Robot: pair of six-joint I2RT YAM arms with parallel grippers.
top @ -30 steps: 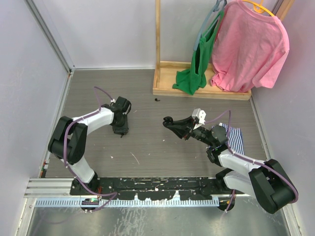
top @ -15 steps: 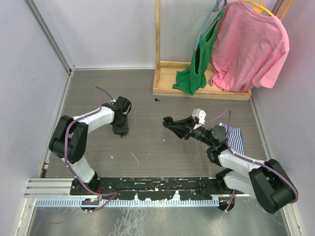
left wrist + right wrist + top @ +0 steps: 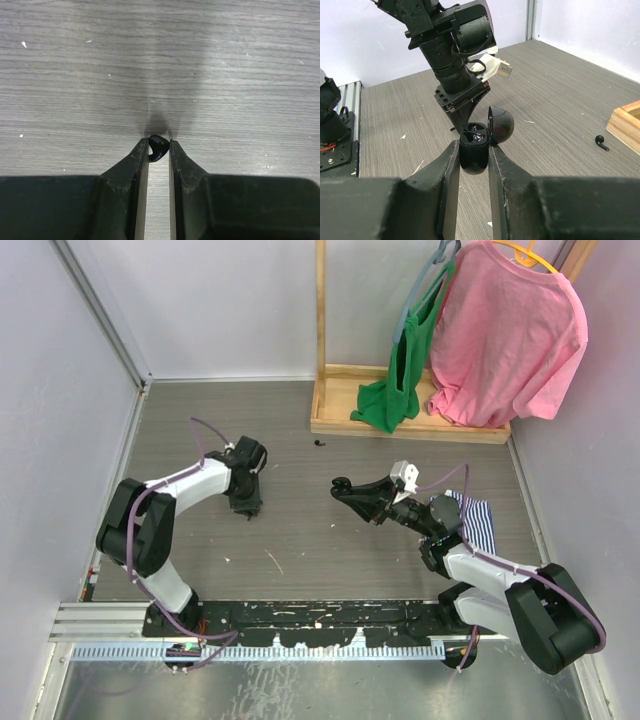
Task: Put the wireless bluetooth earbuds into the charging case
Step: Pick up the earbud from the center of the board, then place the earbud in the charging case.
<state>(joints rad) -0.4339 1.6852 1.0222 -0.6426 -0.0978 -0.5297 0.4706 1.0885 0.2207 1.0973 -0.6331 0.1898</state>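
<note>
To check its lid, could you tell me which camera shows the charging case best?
The right wrist view: the charging case sits close up in the right gripper, lid open. The top view shows only a small dark shape; the left wrist view misses it.

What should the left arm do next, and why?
Probably lift the left gripper straight up off the table. Its jaws are shut on a black earbud at the tabletop, while the right gripper holds the charging case raised with its lid open, seemingly ready to receive it.
</note>
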